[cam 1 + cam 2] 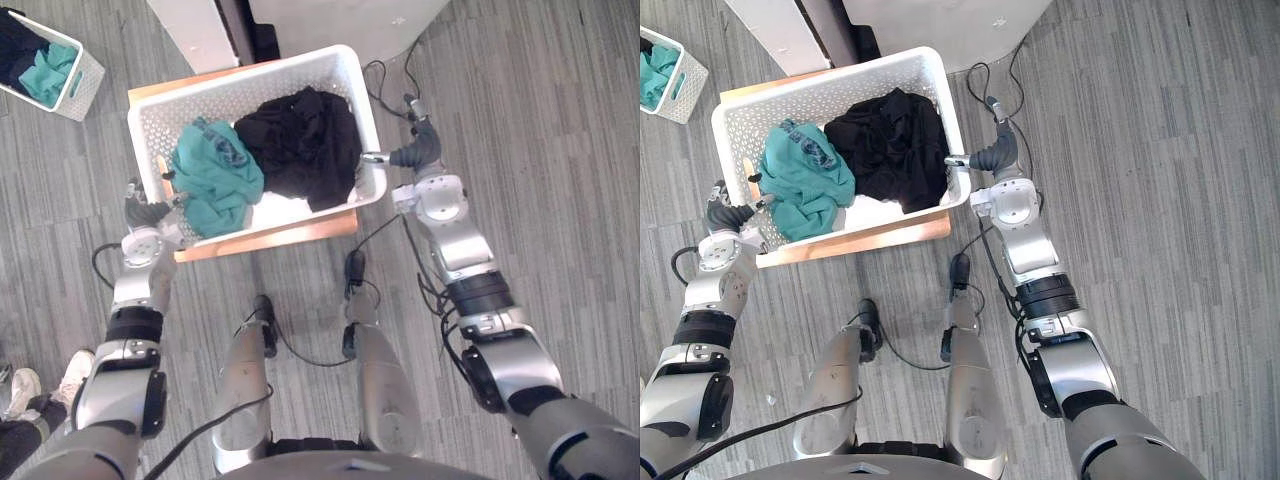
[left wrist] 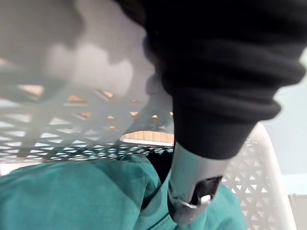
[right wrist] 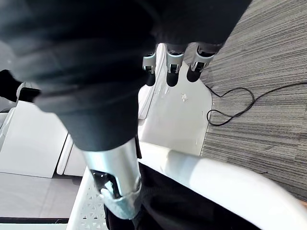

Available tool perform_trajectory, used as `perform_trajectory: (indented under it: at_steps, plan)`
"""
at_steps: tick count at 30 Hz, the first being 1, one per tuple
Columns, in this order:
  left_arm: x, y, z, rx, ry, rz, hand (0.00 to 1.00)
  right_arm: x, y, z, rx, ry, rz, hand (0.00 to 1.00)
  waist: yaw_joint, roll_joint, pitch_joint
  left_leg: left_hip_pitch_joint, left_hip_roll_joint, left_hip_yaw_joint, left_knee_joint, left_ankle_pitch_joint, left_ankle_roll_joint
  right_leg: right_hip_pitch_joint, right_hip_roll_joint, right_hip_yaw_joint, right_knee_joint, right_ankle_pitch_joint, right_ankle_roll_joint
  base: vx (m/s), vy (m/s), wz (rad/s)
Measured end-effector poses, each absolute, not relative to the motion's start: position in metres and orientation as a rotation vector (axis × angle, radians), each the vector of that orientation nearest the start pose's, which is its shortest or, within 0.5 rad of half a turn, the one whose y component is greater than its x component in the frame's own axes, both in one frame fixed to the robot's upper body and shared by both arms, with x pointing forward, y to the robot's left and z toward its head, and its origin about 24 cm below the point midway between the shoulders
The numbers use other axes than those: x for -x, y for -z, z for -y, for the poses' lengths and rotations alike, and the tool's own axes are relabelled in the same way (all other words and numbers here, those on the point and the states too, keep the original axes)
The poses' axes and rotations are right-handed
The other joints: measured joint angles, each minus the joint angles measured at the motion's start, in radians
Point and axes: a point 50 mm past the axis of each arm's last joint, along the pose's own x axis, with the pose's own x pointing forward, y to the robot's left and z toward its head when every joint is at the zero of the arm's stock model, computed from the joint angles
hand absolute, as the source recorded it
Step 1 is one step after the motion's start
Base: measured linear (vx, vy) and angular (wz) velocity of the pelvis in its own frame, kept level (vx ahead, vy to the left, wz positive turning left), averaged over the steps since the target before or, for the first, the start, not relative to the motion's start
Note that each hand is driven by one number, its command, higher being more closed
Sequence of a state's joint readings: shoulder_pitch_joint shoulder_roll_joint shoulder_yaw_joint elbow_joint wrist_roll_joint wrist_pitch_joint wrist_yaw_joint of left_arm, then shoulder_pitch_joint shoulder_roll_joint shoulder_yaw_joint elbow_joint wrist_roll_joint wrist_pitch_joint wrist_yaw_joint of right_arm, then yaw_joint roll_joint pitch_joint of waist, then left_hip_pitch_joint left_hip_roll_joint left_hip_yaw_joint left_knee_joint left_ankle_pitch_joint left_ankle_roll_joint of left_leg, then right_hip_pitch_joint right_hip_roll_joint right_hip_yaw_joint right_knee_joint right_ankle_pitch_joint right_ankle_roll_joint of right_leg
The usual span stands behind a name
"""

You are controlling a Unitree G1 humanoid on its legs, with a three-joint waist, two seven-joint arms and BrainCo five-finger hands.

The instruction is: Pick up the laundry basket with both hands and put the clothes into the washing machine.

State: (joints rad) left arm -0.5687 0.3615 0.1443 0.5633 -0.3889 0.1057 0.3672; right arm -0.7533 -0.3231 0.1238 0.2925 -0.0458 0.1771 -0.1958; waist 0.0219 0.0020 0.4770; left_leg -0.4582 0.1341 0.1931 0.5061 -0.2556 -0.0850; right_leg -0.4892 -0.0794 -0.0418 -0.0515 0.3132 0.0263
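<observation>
The white laundry basket (image 1: 150, 130) is sitting on a low wooden counter (image 1: 270, 238) on the grey carpeted floor (image 1: 560, 120). It is holding a teal garment (image 1: 215, 175) towards the robot's left and a black garment (image 1: 300, 145) beside it, the two touching.

The right hand (image 1: 415, 150) is resting at the basket's right end. Its thumb (image 3: 115, 177) is reaching over the rim onto the black cloth, while its fingers (image 3: 170, 64) are staying outside the wall, apart from the thumb and not pinching the rim.

The left hand (image 1: 150, 213) is sitting at the basket's near left corner, its thumb (image 2: 192, 177) lying over the teal garment. I cannot tell whether its fingers are closing on the wall.

A white machine (image 1: 340, 20) is standing just behind the basket. A smaller basket (image 1: 90, 80) of clothes is standing well apart to the far left, and a person's shoes (image 1: 75, 370) are showing beside the left arm.
</observation>
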Motion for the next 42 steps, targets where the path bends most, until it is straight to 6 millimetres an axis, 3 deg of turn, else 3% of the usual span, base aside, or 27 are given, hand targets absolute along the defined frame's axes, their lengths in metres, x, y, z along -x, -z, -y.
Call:
perform_trajectory:
  at_steps: [16, 19, 25, 26, 27, 42]
  plan:
    - [-0.354, -0.101, -0.254, 0.085, -0.520, -0.046, 0.00, -0.380, -0.184, 0.127, 0.411, 0.045, 0.253, 0.00, 0.009, 0.000, 0.000, -0.022, -0.002, -0.001, 0.013, -0.004, 0.003, -0.017, -0.003, 0.000, 0.002, 0.002, 0.003, -0.08, 0.002, 0.00]
    - [-0.357, -0.105, -0.253, 0.085, -0.515, -0.034, 0.00, -0.384, -0.177, 0.128, 0.416, 0.061, 0.207, 0.00, 0.011, 0.000, 0.000, -0.031, -0.005, -0.004, 0.013, -0.002, 0.003, -0.023, -0.006, -0.003, 0.003, 0.004, 0.005, -0.08, -0.003, 0.04]
    - [-0.362, -0.112, -0.249, 0.080, -0.514, -0.018, 0.00, -0.392, -0.187, 0.130, 0.422, 0.087, 0.207, 0.00, 0.009, 0.001, -0.001, -0.049, -0.012, -0.015, 0.011, 0.010, 0.004, -0.036, -0.014, -0.013, 0.006, 0.011, 0.017, -0.08, -0.009, 0.07]
    - [-0.363, -0.113, -0.248, 0.079, -0.510, -0.015, 1.00, -0.393, -0.187, 0.131, 0.424, 0.089, 0.205, 0.00, 0.007, 0.001, -0.001, -0.053, -0.013, -0.021, 0.010, 0.013, 0.003, -0.036, -0.016, -0.020, 0.006, 0.010, 0.018, -0.09, -0.011, 0.16]
    - [-0.364, -0.115, -0.246, 0.076, -0.505, -0.010, 1.00, -0.393, -0.187, 0.132, 0.424, 0.093, 0.203, 1.00, 0.006, 0.001, -0.001, -0.056, -0.014, -0.026, 0.010, 0.015, 0.004, -0.036, -0.018, -0.024, 0.006, 0.010, 0.019, -0.07, -0.006, 0.14]
    - [-0.363, -0.114, -0.245, 0.014, -0.501, -0.015, 1.00, -0.393, -0.186, 0.131, 0.442, 0.102, 0.215, 1.00, 0.013, 0.002, -0.014, -0.064, -0.015, -0.018, 0.000, 0.022, 0.002, -0.064, -0.018, -0.018, 0.028, 0.011, 0.020, -0.05, -0.009, -0.01]
